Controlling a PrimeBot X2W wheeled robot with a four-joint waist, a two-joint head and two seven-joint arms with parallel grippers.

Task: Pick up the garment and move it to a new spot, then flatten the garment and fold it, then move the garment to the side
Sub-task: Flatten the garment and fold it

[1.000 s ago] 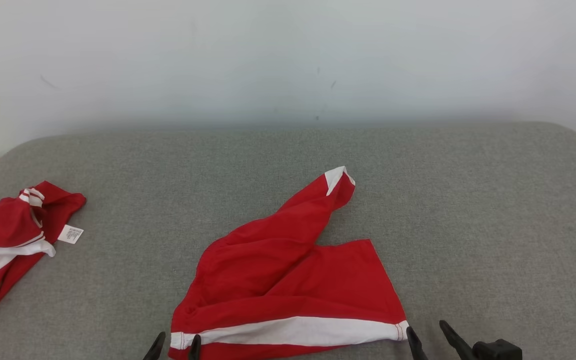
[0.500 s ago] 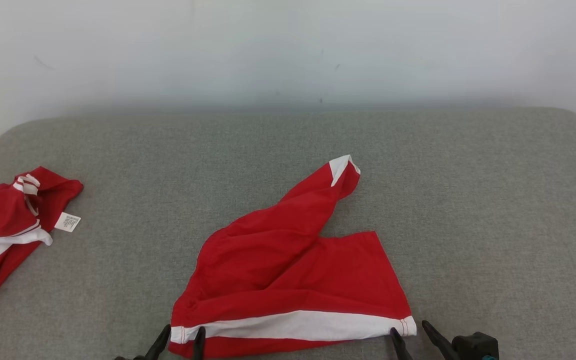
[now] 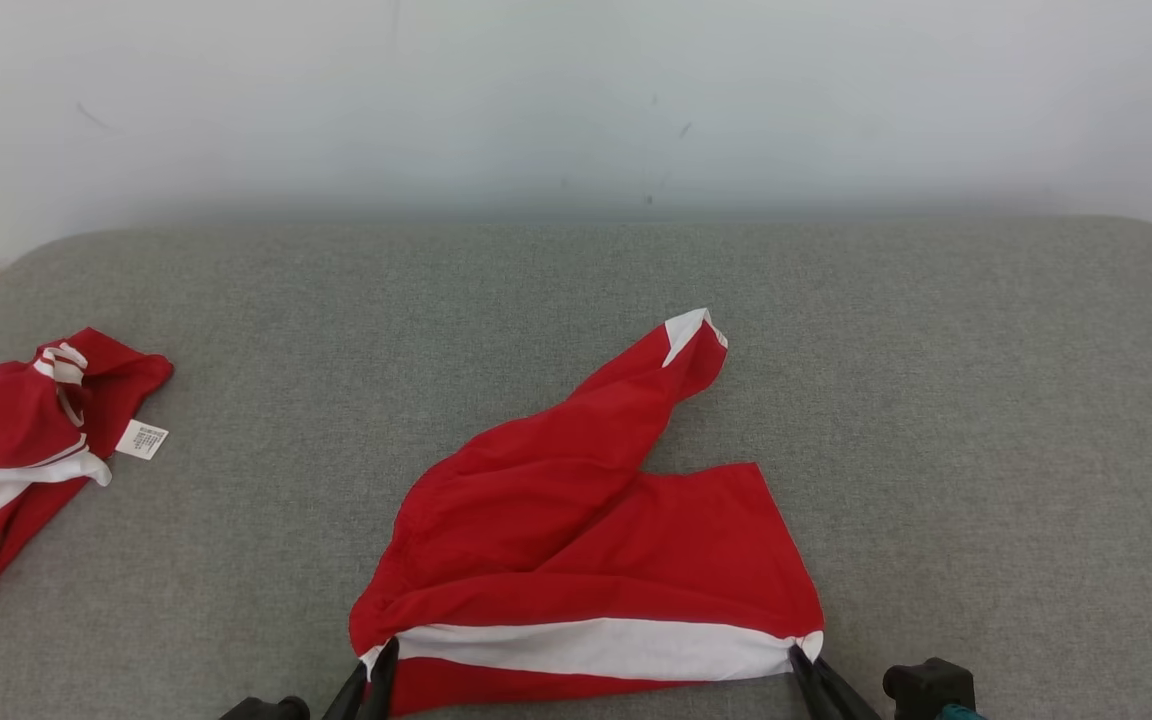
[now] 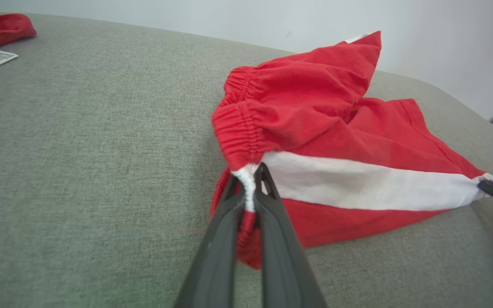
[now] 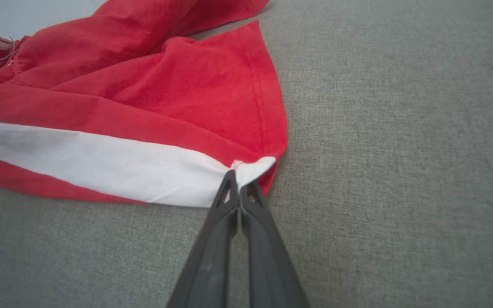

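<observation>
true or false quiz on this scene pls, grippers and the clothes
1. The left gripper is shut on one end of the white stripe of the garment. True.
2. The right gripper hangs open, clear of the cloth. False: it is shut on the stripe's other end.
3. The garment lies flat and smooth. False: it is rumpled, with one leg twisted away from the other.
4. A second red garment with a white label lies at the left of the grey surface. True.
</observation>
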